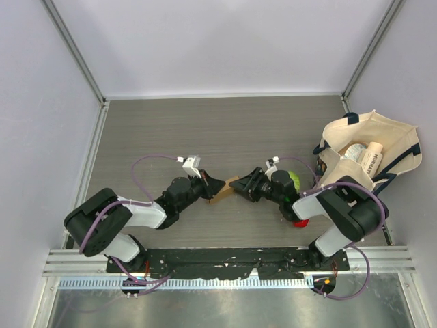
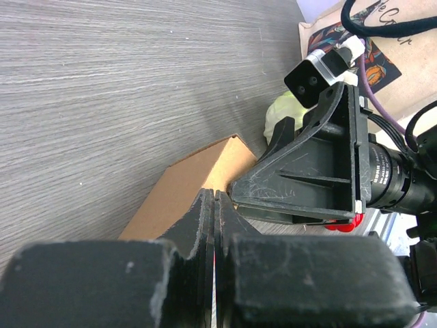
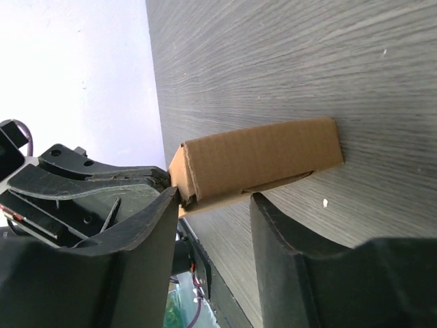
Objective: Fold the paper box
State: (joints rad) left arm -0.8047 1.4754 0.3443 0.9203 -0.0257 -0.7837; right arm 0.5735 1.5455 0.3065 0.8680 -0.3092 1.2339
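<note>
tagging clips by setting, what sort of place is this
Probably a lab robot test cell: plain white walls enclose a grey table, left arm and right arm bolted at its near edge, with a tote bag as prop.

You are looking at a cream tote bag (image 1: 399, 133) sitting on the grey table (image 1: 205, 130), what may be a cabbage (image 1: 294, 180) lying near it.

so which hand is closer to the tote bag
Right. Both meet at the paper box; the right hand is on its tote bag side, the left hand opposite.
</note>
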